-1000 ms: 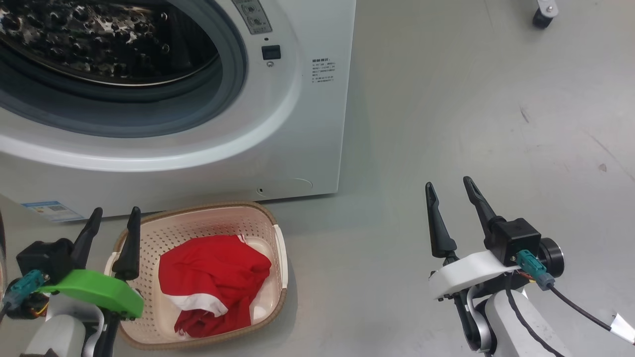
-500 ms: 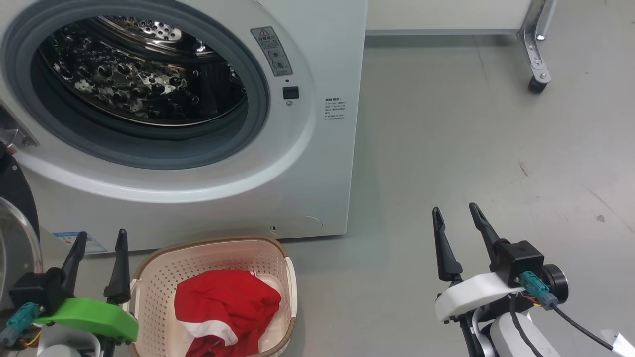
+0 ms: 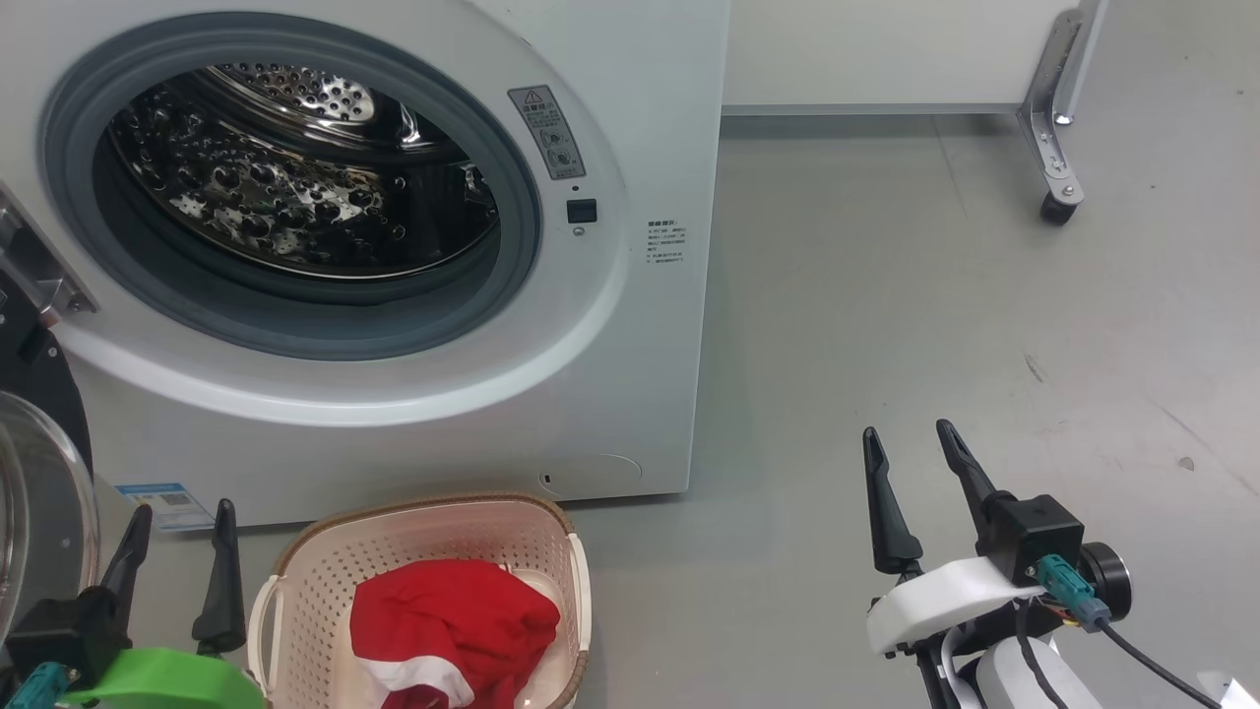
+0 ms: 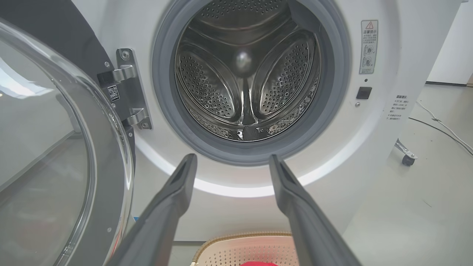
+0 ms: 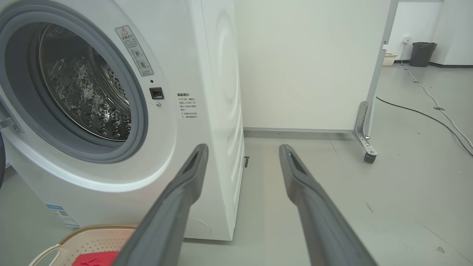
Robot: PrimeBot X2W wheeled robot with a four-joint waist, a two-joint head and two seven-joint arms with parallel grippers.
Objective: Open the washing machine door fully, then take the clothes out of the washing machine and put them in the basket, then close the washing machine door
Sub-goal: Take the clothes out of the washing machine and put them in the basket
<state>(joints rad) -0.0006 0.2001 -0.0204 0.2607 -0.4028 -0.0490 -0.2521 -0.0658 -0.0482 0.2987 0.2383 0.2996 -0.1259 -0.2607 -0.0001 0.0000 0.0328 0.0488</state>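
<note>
The white washing machine (image 3: 650, 148) stands open, and its steel drum (image 4: 245, 79) holds nothing I can see. Its door (image 4: 55, 147) hangs swung out to the left on a metal hinge (image 4: 127, 92), with the glass bowl (image 3: 39, 512) at the left edge of the head view. On the floor in front sits the cream basket (image 3: 325, 581) with the red clothes (image 3: 453, 625) lying inside. My left gripper (image 3: 182, 517) is open just left of the basket, pointing at the drum opening. My right gripper (image 3: 908, 438) is open over bare floor to the right of the machine.
Grey floor (image 3: 935, 325) stretches to the right of the machine. A white panel on a castor foot (image 3: 1058, 202) stands behind it. A cable (image 5: 425, 114) runs across the far floor, and a dark bin (image 5: 422, 53) stands by the wall.
The head camera has tilted up, so more of the machine front and the drum shows. Both grippers stay open, sitting lower in the picture. The clothes still lie in the basket.
</note>
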